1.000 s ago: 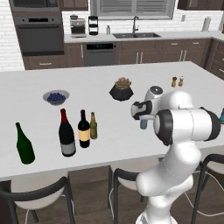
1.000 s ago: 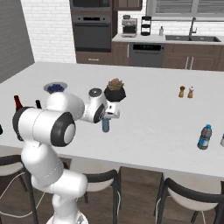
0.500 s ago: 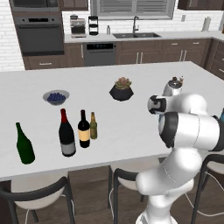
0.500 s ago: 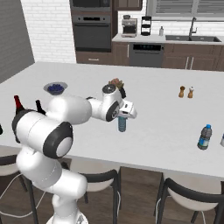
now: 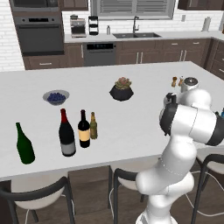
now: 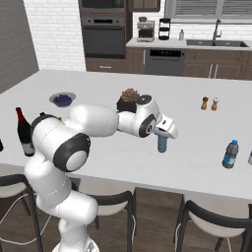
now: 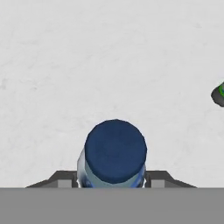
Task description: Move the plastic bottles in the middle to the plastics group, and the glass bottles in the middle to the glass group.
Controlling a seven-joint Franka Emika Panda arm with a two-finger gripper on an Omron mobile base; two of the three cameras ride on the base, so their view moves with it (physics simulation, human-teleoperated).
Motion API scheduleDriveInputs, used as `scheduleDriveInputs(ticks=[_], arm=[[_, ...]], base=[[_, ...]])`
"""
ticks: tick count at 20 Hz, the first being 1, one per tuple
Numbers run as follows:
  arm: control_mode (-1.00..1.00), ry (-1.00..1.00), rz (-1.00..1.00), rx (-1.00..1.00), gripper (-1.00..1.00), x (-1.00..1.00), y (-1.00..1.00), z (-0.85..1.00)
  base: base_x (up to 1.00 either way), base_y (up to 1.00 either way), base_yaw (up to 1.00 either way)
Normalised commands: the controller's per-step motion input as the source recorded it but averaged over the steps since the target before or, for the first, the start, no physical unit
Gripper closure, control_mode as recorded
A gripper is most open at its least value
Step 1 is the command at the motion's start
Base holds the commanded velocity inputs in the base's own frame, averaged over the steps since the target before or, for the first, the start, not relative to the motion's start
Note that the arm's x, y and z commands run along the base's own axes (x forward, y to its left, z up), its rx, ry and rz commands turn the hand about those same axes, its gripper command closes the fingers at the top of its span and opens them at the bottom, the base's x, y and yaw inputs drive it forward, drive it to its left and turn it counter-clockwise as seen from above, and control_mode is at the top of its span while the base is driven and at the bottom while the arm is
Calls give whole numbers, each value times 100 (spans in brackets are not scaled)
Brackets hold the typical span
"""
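Plastic bottle [image 6: 162, 143], small, translucent blue with a dark cap, hangs in the gripper [image 6: 163, 134] over the white counter [image 6: 98, 83], just clear of the top as far as the right base view tells, near the front edge. Hand view: dark blue cap [image 7: 115, 156] sits squarely between the two fingers, jaws pinching the bottle's upper body from either side. Grip high and bottle upright, which I judge suits carrying it and setting it down standing. Ahead of it toward the counter's right end stands the plastics group, a dark grey bottle with blue cap and label and another partly in view at the right edge, well apart from the carried one. Likely step in hand: transport toward that group. At the left end, the glass: plain green wine bottle [image 5: 24, 144], then a bigger dark bottle with red neck foil and grey label [image 5: 66, 134], then a black wine bottle with tan-yellow label [image 5: 83, 130] and a slim olive-brown bottle [image 5: 93, 126] close beside it. Count: three plastic bottles, four glass. Also one bowl of blue berries [image 5: 56, 96], one dark potted succulent [image 5: 122, 89], two small brown shakers [image 6: 209, 103].
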Motion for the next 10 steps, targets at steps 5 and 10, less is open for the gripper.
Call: scheduleDriveInputs(ticks=[5,10], arm=[[-100,0,-27,0,100,-26,-100,2],[-100,0,-27,0,100,-14,-100,13]], base=[[0,0,0],[0,0,0]])
